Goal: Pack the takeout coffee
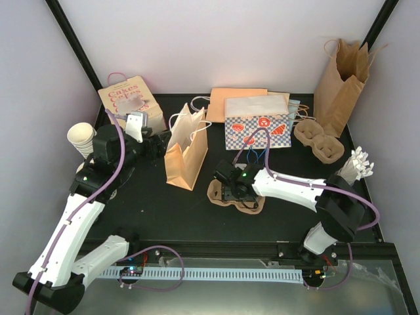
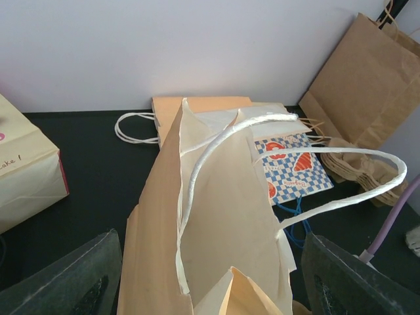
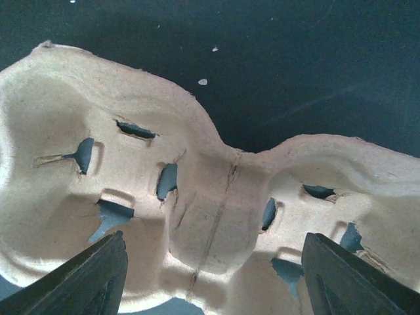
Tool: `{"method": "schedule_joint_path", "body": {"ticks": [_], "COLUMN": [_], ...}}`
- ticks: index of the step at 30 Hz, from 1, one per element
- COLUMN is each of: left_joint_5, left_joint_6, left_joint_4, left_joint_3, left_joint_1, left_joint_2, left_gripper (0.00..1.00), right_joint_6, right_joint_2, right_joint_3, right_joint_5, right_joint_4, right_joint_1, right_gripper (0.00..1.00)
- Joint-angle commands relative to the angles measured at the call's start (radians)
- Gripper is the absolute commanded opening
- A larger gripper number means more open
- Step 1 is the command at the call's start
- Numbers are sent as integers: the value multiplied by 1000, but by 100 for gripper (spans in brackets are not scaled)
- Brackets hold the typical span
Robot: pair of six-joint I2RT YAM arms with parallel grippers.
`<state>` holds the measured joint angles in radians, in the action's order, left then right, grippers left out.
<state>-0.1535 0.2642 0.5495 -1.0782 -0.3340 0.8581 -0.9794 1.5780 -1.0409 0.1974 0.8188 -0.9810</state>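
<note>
Overhead: tan paper bag stands upright and open-mouthed at centre of the black table. Its white handles are up.

Left gripper sits just left of the bag, claw spread wide. In its wrist view the bag fills the gap between the fingers. Can't tell if it's touching them.

Right gripper hangs low over a pulp two-cup carrier lying flat at centre, right of the bag. Claw is spread, and the wrist view shows both fingers above the carrier, pinching nothing. Both wells show bare pulp.

Around:
- Checkered red-and-blue bag behind the carrier.
- Flat orange bags behind that.
- More pulp carriers stacked at upper right.
- Tall brown bag leaning in the upper-right corner.
- "Cakes" bag at upper left.
- Stack of lidless cream cups at the left edge.
- White stack at the right edge, can't make out what.

Takeout coffee: can't locate the black-lidded cup in any view, so position, heading and long axis can't be told.
</note>
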Motion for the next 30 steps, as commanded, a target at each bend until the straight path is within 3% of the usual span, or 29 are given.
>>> {"method": "schedule_joint_path", "body": {"ticks": [1,17,20,24,30], "left_joint_5": [1,-7,-6,-3,-4], "left_joint_6": [-11,-12,-18,-22,-25], "left_joint_4": [-15,-19,-17,-17,-16], "left_joint_3": [-16,-18,-21,-23,-26], "left_joint_1": [7,7,7,7,8], "left_joint_2": [3,12,12,13,15], "left_gripper": [78,78,78,78,78], "right_joint_6": [-52,-79,-72,-57,-50], "right_joint_2": [34,133,132,122,65], "right_joint_3": [-23,-53,-44,-39,-49], "right_joint_5": [31,29,13,-14,4], "right_joint_4": [-13,-18,-38,-53,-6], "right_joint_1": [1,35,44,48,50], "right_gripper": [75,68,60,41,40]}}
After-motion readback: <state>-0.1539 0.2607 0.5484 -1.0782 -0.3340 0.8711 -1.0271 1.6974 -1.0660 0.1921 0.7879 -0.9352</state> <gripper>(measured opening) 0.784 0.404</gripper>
